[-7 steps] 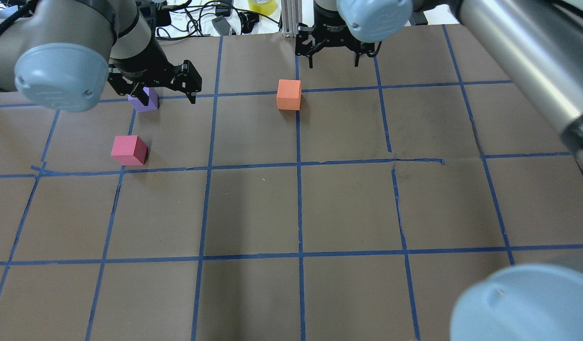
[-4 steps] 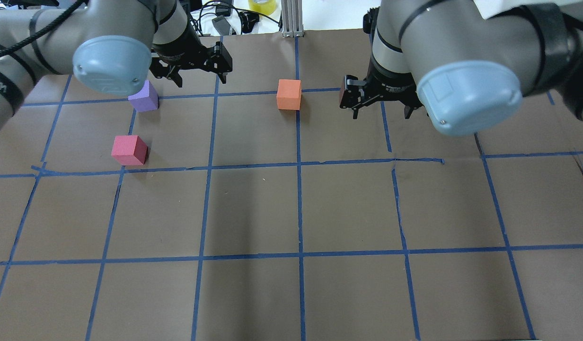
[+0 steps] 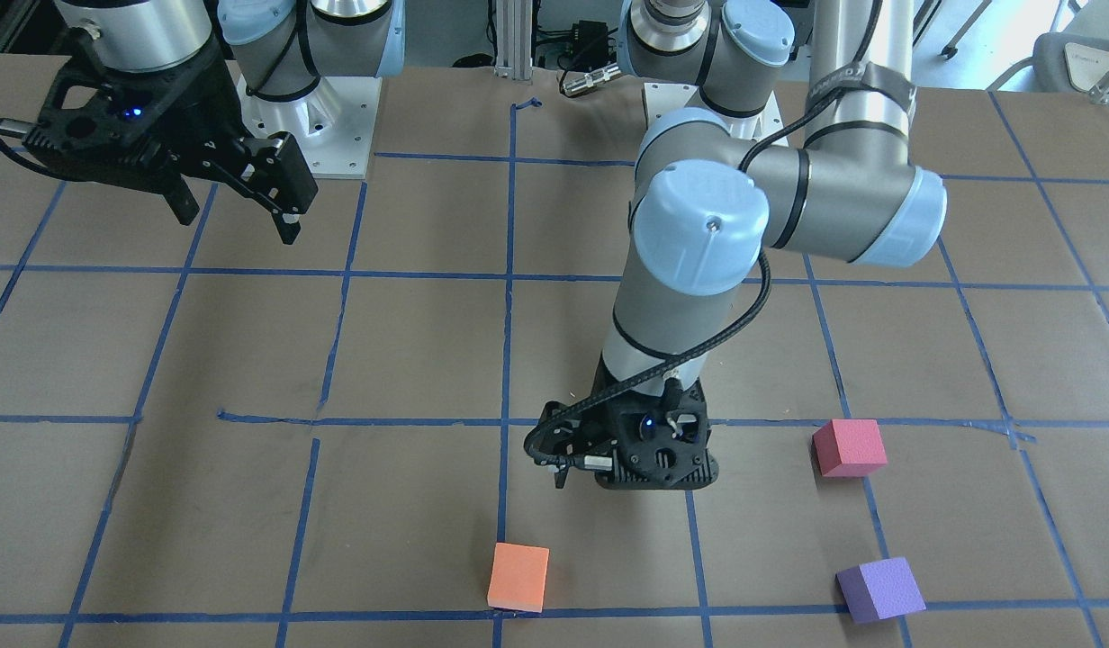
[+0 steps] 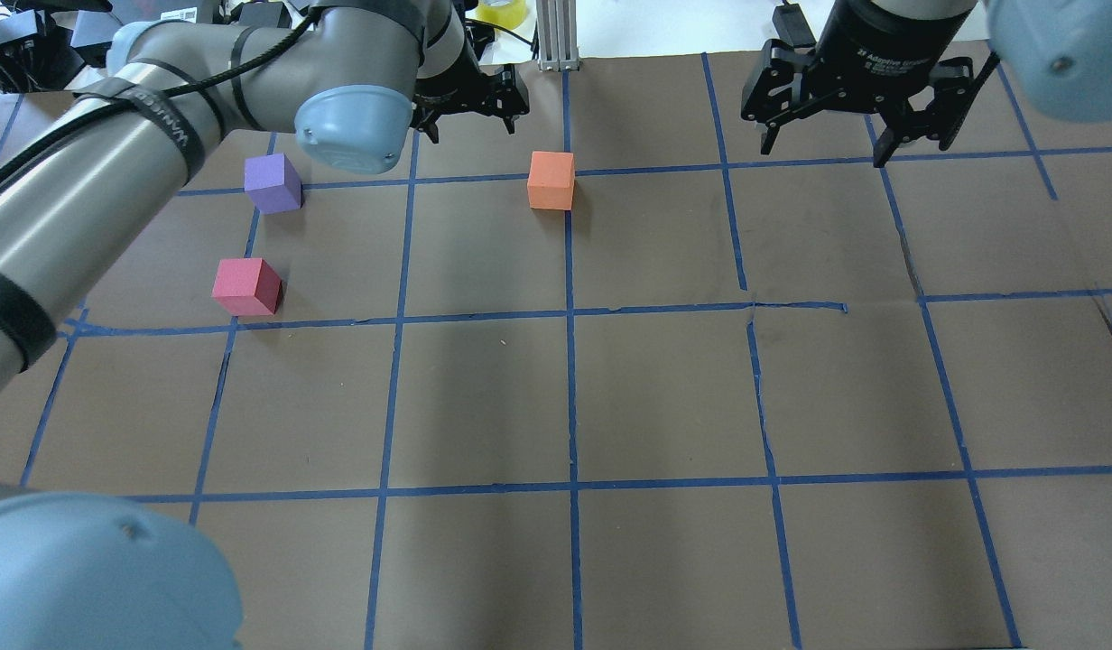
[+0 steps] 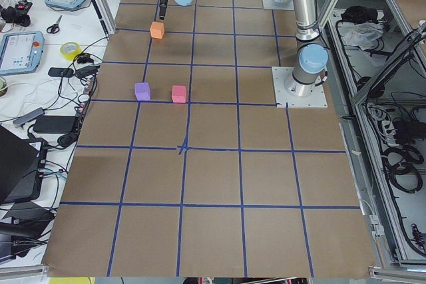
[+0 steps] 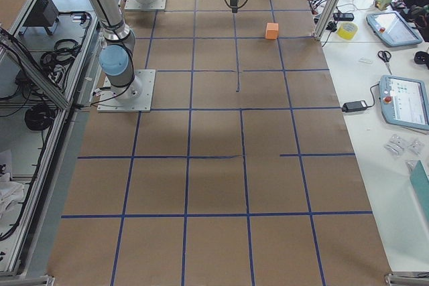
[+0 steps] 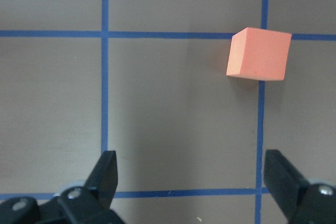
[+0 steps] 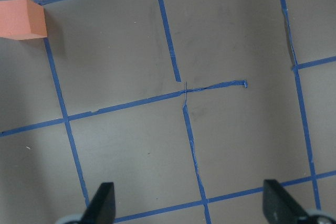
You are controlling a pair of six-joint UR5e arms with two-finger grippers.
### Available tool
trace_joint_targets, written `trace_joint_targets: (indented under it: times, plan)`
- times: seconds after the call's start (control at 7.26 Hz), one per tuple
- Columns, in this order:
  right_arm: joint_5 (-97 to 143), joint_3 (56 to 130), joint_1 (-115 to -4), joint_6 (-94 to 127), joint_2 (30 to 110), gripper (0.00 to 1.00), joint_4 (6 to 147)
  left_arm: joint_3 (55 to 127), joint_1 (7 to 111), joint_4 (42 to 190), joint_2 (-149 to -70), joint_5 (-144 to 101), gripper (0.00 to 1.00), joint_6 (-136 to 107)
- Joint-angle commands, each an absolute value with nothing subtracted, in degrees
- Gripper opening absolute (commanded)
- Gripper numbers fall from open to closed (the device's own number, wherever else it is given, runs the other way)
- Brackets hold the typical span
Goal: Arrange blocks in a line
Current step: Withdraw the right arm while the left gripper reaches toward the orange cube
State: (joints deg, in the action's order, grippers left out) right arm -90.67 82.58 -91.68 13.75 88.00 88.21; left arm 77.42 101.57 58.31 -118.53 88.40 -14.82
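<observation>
Three foam blocks sit on the brown table. The orange block [image 4: 551, 179] is far centre. The purple block [image 4: 273, 182] is far left, and the pinkish-red block [image 4: 245, 286] stands just nearer than it. My left gripper [image 4: 470, 117] hovers open and empty above the table, just left of the orange block. In the left wrist view the orange block [image 7: 259, 53] lies ahead and right of the open fingers [image 7: 107, 174]. My right gripper [image 4: 849, 144] hangs open and empty at the far right, well away from the blocks. The orange block [image 8: 21, 19] shows at the edge of the right wrist view.
Blue tape lines [image 4: 569, 397] grid the table, with a torn, crooked strip [image 4: 755, 307] right of centre. An aluminium post [image 4: 556, 36], a yellow tape roll [image 4: 500, 11] and cables lie beyond the far edge.
My left gripper has moved right, from beside the purple block to beside the orange block. My right gripper has swung right, away from the orange block. Both stayed open; no block moved.
</observation>
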Motion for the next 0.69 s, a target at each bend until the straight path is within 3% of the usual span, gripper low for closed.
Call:
trace_joint_targets:
  times: [0.0,0.55]
  plan:
    - [-90.0,81.38,-91.23,8.13,87.54,1.0,85.78,72.52,103.7,56.53,-125.83,88.94,1.0,-19.14]
    - [-90.53,85.85,-91.06,6.77,89.64,1.0,89.88,68.56,106.34,53.61,-134.02,91.4,1.0,-22.76]
